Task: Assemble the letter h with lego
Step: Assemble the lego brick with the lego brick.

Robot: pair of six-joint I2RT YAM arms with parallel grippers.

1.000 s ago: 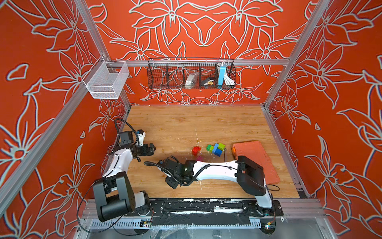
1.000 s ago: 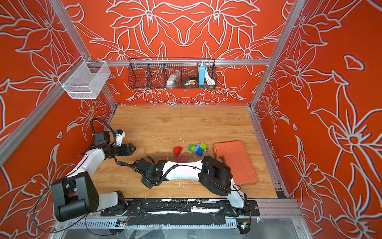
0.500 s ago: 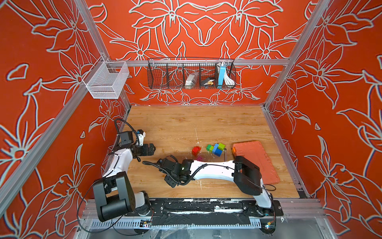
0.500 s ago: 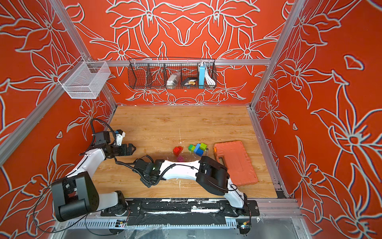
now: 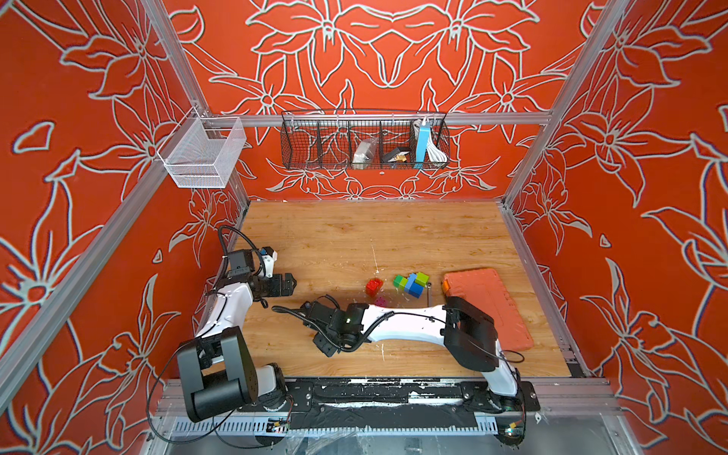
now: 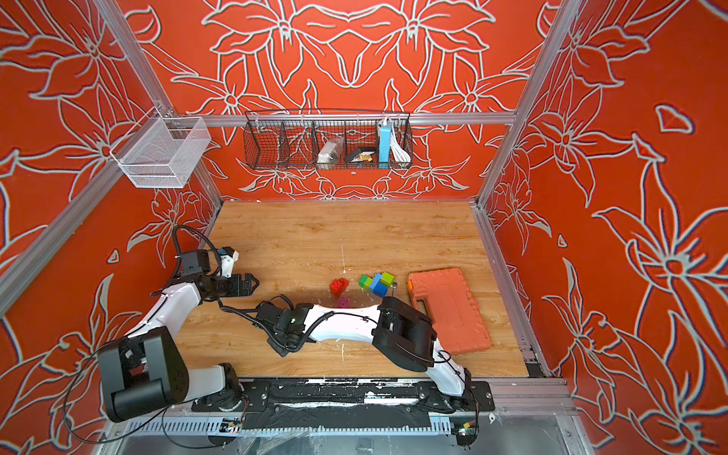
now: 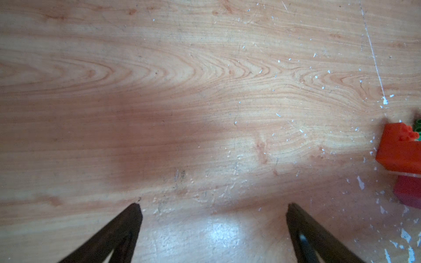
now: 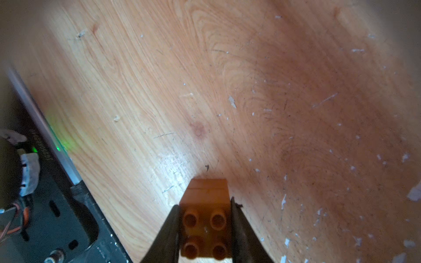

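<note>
Gripping glossy amber four-stud brick (image 8: 206,220), right hand (image 8: 205,205) narrow, left hand (image 7: 213,206) wide

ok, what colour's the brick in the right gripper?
The brick is amber-brown, four studs showing; clearest in the right wrist view.

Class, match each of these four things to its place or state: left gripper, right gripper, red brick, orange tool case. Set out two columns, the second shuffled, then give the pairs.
1 left gripper
2 right gripper
3 red brick
4 orange tool case

A lying flat by the right edge of the table
B open, nothing between its fingers
C just left of the green-blue cluster
D shut on an amber brick

Pairs: 1-B, 2-D, 3-C, 4-A
</note>
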